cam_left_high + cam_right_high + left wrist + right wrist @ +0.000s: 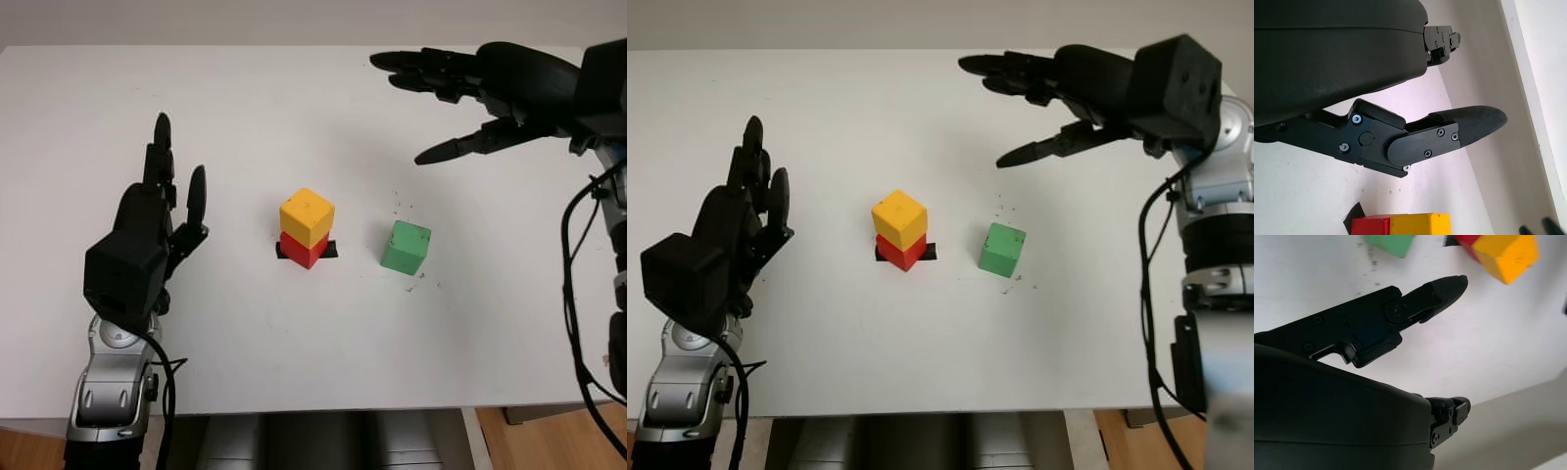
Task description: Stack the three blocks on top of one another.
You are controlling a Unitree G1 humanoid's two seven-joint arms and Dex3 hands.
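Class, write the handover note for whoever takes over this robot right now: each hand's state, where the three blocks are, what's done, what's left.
Left hand: open, holding nothing, over the table left of the blocks.
Right hand: open, holding nothing, raised over the far right of the table.
Yellow block sits on the red block, mid-table, on a black mark.
Green block stands alone on the table, just right of the stack, not touching it.
Done: two blocks stacked.
Left: put the green block on top of the yellow one.

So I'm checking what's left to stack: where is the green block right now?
The green block sits alone on the white table, to the right of the yellow block stacked on the red block, not touching them.
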